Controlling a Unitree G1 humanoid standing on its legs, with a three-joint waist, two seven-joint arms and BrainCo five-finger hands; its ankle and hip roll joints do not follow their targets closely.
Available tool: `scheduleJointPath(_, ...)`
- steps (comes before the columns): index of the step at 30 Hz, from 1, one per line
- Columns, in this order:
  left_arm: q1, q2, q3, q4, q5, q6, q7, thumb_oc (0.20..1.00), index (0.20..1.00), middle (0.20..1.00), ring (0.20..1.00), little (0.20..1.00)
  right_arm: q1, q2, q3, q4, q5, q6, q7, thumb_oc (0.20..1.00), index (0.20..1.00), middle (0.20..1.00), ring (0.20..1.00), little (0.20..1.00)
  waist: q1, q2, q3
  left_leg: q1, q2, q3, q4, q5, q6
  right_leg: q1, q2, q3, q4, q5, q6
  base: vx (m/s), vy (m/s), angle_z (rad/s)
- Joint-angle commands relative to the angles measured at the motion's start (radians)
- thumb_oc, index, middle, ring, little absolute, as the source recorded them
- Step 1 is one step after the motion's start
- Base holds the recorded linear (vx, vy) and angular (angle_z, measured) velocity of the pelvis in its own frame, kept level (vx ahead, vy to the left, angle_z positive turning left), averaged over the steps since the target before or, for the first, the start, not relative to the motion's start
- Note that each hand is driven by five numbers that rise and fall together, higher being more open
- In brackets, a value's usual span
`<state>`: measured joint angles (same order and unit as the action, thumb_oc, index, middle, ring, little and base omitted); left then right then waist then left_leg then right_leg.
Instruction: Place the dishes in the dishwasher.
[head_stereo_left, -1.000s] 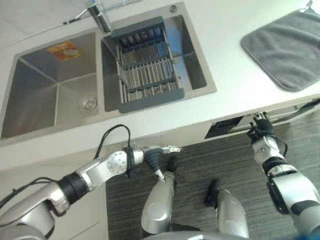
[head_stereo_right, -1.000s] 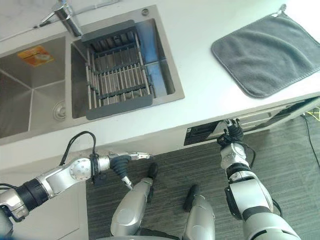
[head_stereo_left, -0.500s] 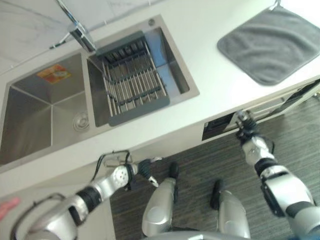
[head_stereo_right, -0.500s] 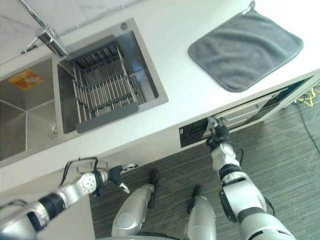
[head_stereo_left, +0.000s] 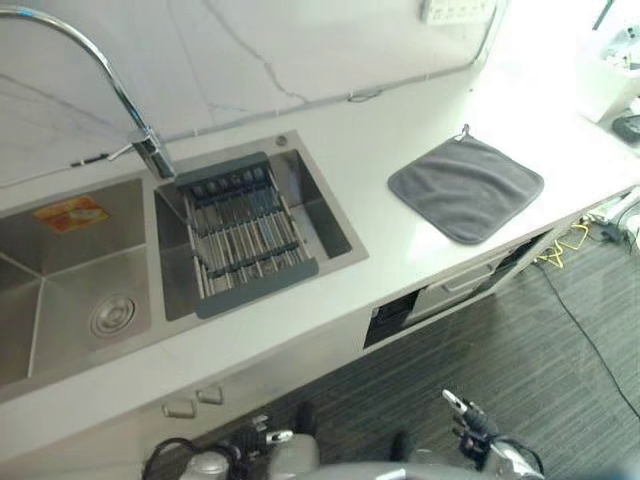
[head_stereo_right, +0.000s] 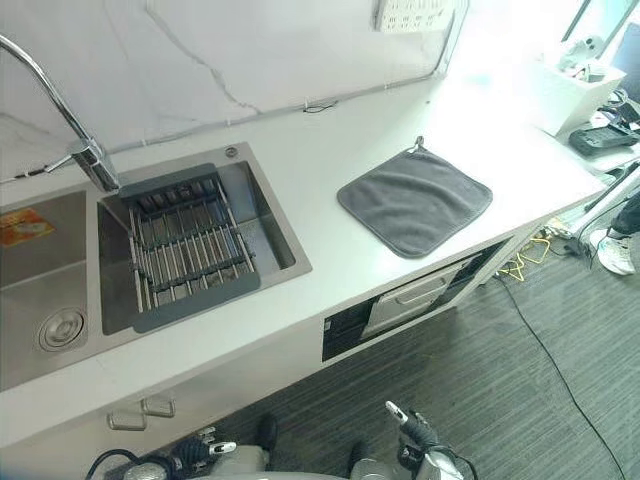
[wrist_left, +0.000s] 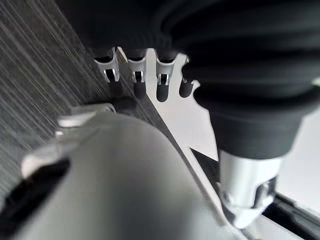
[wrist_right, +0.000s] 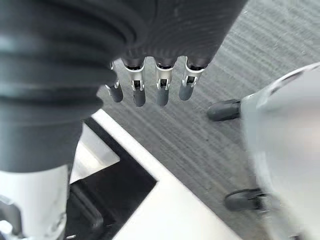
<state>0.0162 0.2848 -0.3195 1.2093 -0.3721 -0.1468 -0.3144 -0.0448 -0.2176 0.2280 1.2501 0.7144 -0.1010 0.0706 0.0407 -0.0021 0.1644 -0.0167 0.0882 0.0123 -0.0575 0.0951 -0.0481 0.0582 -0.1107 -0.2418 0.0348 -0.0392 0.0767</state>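
Silver fingers of the left hand (wrist_left: 137, 82) hung straight and relaxed, low above the grey floor (head_stereo_right: 520, 390), and held nothing. The right hand (wrist_right: 162, 90) hung the same way, fingers loosely extended and empty, near the cabinet front.

Above both hands, under the counter (head_stereo_right: 330, 270), the dishwasher (head_stereo_right: 345, 328) stood slightly ajar: dark front panels showed on both sides of its pale middle, with a pale handle (head_stereo_right: 420, 292) between them. That handle was judged the correct grip point; the door should be stiff and moderately heavy.

No dishes could be seen. The rack (head_stereo_right: 185, 250) in the right basin of the sink (head_stereo_right: 275, 225) appeared empty, as did the left basin. Dishes, once located, were judged rigid, fragile and slippery if wet; grip at the rim.

Nothing blocked the dishwasher front. A grey cloth (head_stereo_right: 415, 200) lay flat on the counter above it, well apart from the sink. Farther back stood the tap (head_stereo_right: 90, 160), the wall socket (head_stereo_right: 415, 12) and a white container (head_stereo_right: 570, 95). A person's shoe (head_stereo_right: 612, 252) showed on the floor at far right.
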Motion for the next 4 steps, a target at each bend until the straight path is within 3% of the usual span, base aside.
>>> scheduleJointPath(1,-0.063,-0.011,0.001,-0.001,-0.082,0.036,-0.057,1.000,1.000,1.000,1.000,1.000,-0.080,-0.029,-0.008,0.001,-0.049,0.025,0.015,1.000,1.000,1.000,1.000,1.000,0.013,0.027,0.049,-0.021,-0.001,0.088,-0.019,0.020,0.007,-0.028,0.023,-0.035,0.072,-0.015,-0.036,-0.01,0.029,-0.08)
scheduleJointPath(4,-0.040,-0.026,0.058,0.029,-0.107,0.074,-0.075,1.000,1.000,1.000,1.000,1.000,-0.027,-0.026,-0.046,0.035,-0.073,0.052,0.036,1.000,1.000,1.000,1.000,1.000,0.003,0.016,0.025,0.004,-0.002,0.094,-0.026,0.011,0.002,0.002,0.022,-0.037,0.041,-0.006,-0.031,0.00,0.026,-0.08)
